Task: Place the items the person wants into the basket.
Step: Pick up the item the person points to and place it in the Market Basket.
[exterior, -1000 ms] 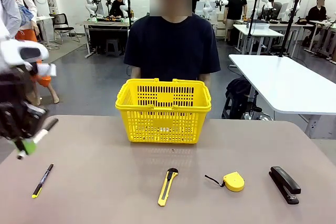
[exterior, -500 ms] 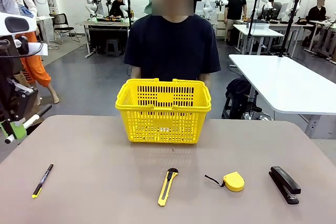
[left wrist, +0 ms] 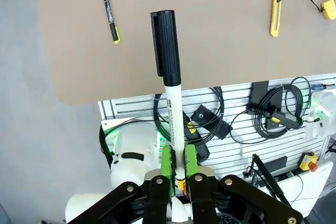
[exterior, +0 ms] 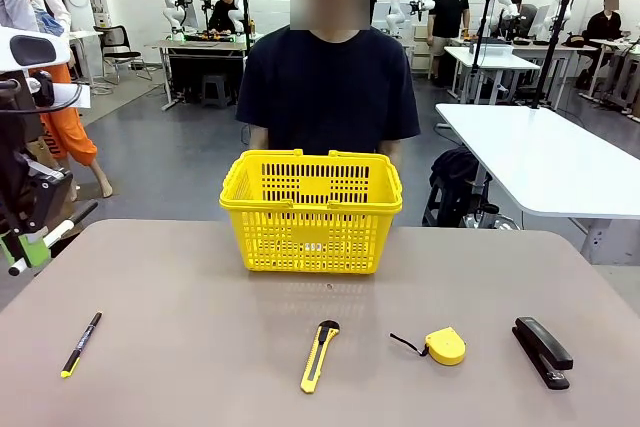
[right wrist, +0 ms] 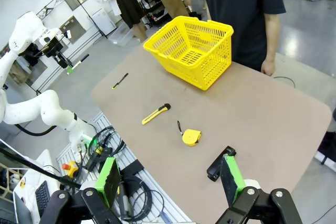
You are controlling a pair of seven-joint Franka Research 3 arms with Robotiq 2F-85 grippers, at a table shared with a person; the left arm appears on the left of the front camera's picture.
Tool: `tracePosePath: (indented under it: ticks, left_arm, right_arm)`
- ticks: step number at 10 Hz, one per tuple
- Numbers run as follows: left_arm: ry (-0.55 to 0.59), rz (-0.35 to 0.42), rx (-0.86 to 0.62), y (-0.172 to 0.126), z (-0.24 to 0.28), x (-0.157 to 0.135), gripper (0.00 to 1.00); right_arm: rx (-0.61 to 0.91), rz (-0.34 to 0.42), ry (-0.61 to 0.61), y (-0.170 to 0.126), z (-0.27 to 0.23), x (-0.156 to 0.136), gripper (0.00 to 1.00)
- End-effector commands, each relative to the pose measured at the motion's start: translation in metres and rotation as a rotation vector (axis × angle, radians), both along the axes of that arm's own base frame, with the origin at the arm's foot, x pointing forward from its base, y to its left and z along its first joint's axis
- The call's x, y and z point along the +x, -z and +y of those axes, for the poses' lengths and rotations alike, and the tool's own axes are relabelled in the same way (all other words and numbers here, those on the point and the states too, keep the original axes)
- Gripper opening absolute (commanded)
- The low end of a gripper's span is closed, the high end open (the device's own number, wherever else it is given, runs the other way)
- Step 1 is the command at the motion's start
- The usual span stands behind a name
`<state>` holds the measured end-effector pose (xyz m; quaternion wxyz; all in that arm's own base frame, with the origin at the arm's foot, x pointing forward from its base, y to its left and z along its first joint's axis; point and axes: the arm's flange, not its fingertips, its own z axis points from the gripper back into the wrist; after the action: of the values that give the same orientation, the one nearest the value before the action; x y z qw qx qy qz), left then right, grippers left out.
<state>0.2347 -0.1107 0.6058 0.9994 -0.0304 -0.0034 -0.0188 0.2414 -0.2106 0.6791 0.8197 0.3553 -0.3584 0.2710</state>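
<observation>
My left gripper hangs off the table's left edge, shut on the slim white marker, which sticks out slanted. In the left wrist view the marker stands clamped between the green pads, black cap up. The black pen with yellow tip lies front left and the yellow-and-black utility knife front centre. The yellow basket stands at the far middle, in front of the person. My right gripper is open, high above the table's near corner.
A round yellow tape measure and a black stapler lie front right. In the left wrist view, a rack of cables sits below the table edge. A second white table stands back right.
Over the last second my left gripper has risen and drawn back to the left with the marker. In the last half second it has barely moved. Nothing on the table has shifted.
</observation>
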Motion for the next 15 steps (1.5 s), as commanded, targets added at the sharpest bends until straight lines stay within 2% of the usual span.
tracePosePath:
  ticks: [1,2,3,5,6,8,10,13,15]
  left_arm:
    - [0.199,0.017,-0.009,-0.018,-0.02,0.036,0.11]
    - [0.378,0.13,-0.036,-0.034,-0.035,0.08,0.11]
    - [0.477,0.184,-0.014,-0.041,-0.049,0.126,0.11]
    - [0.63,0.18,0.058,-0.034,-0.086,0.197,0.11]
    - [0.636,0.143,0.115,-0.026,-0.109,0.219,0.11]
    - [0.634,0.054,0.198,-0.007,-0.152,0.248,0.11]
    - [0.615,-0.057,0.156,0.01,-0.182,0.268,0.11]
    - [0.581,-0.08,0.11,0.029,-0.201,0.29,0.11]
    - [0.566,-0.09,0.101,0.029,-0.191,0.296,0.11]
  right_arm:
    - [0.011,-0.017,-0.014,-0.003,-0.001,0.0,1.0]
    - [0.011,-0.017,-0.014,-0.003,-0.001,0.0,1.0]
    - [0.011,-0.017,-0.014,-0.003,-0.001,0.0,1.0]
    - [0.011,-0.017,-0.014,-0.003,-0.001,0.0,1.0]
    - [0.011,-0.017,-0.014,-0.003,-0.001,0.0,1.0]
    - [0.011,-0.017,-0.014,-0.003,-0.001,0.0,1.0]
    - [0.011,-0.017,-0.014,-0.003,-0.001,0.0,1.0]
    - [0.011,-0.017,-0.014,-0.003,-0.001,0.0,1.0]
    - [0.011,-0.017,-0.014,-0.003,-0.001,0.0,1.0]
